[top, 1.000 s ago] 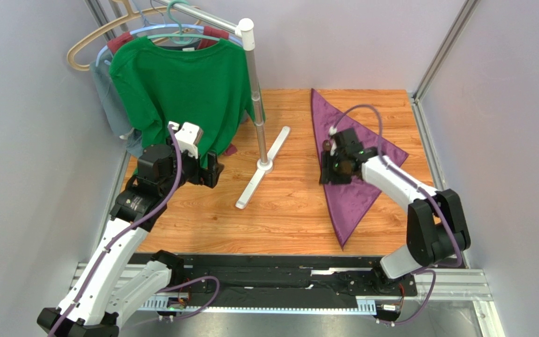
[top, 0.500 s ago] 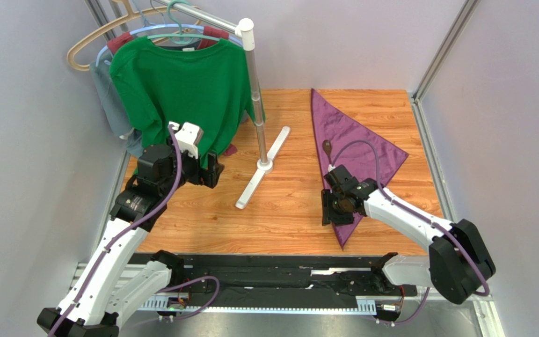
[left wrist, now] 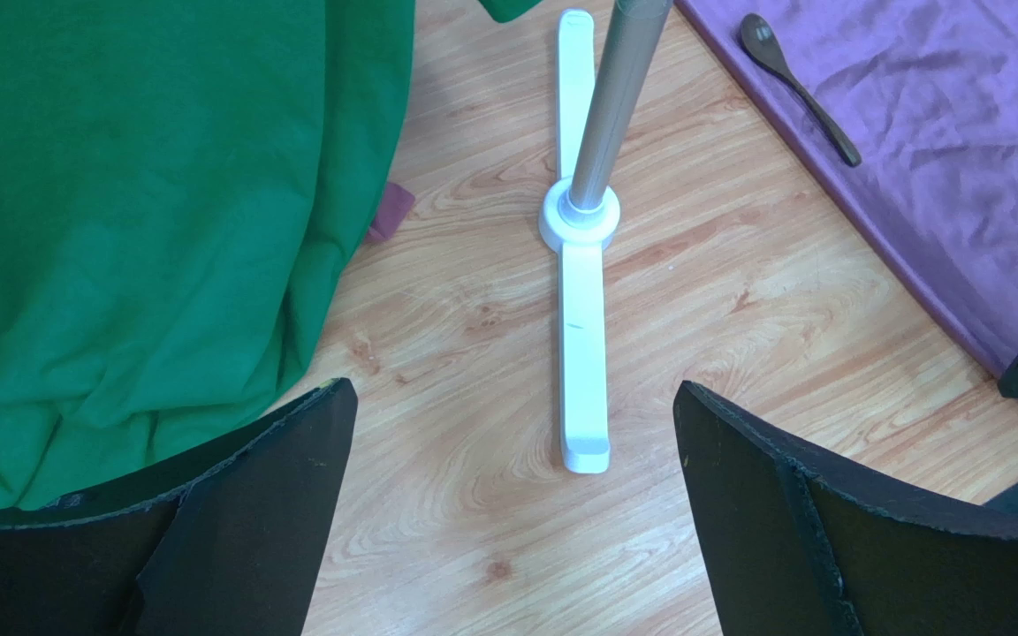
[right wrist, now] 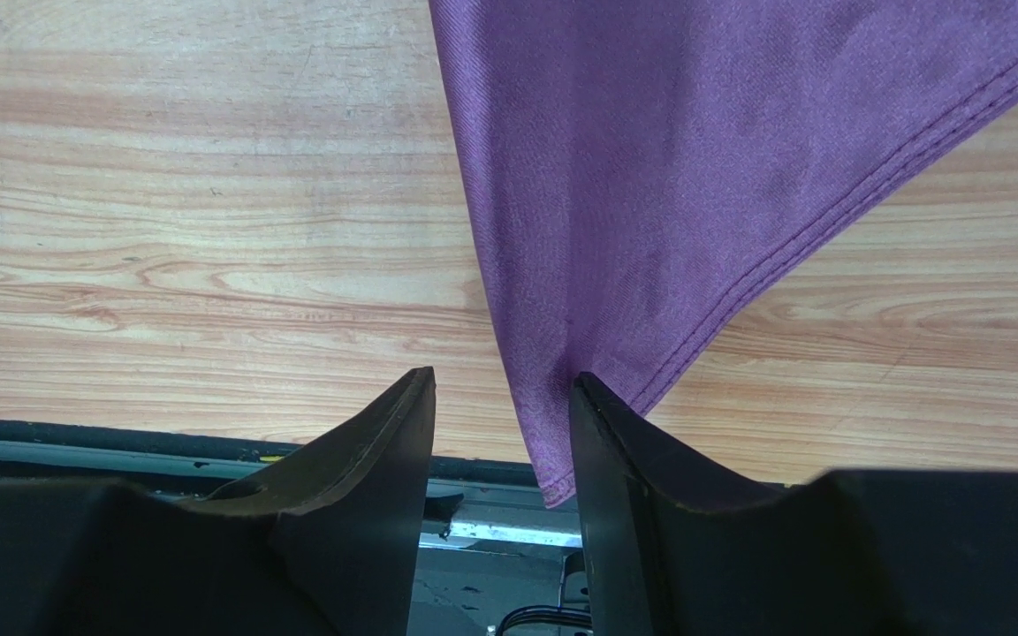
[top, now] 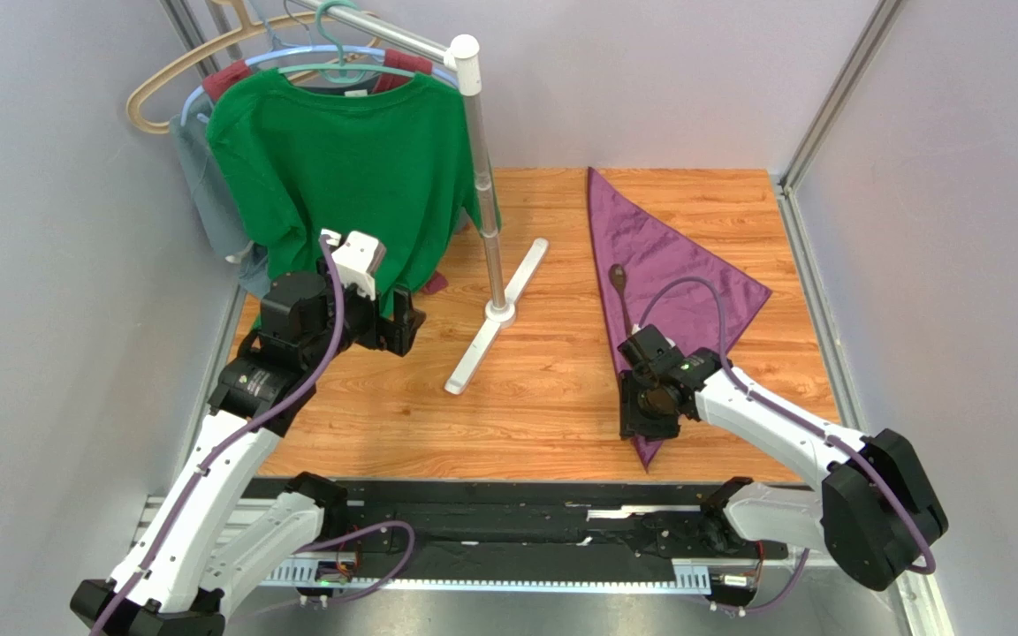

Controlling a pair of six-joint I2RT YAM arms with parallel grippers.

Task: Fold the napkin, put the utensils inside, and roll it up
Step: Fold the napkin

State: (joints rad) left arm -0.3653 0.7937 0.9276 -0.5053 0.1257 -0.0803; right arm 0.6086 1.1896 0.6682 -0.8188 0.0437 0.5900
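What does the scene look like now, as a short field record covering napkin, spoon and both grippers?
napkin: dark purple cloth napkin, folded into a triangle, flat on the wooden table
spoon: slim dark wooden spoon, lying on the napkin near its long edge
right gripper: open, jaws astride the napkin's near corner, not pinching
left gripper: wide open, above bare wood beside the green T-shirt
rolled: not yet
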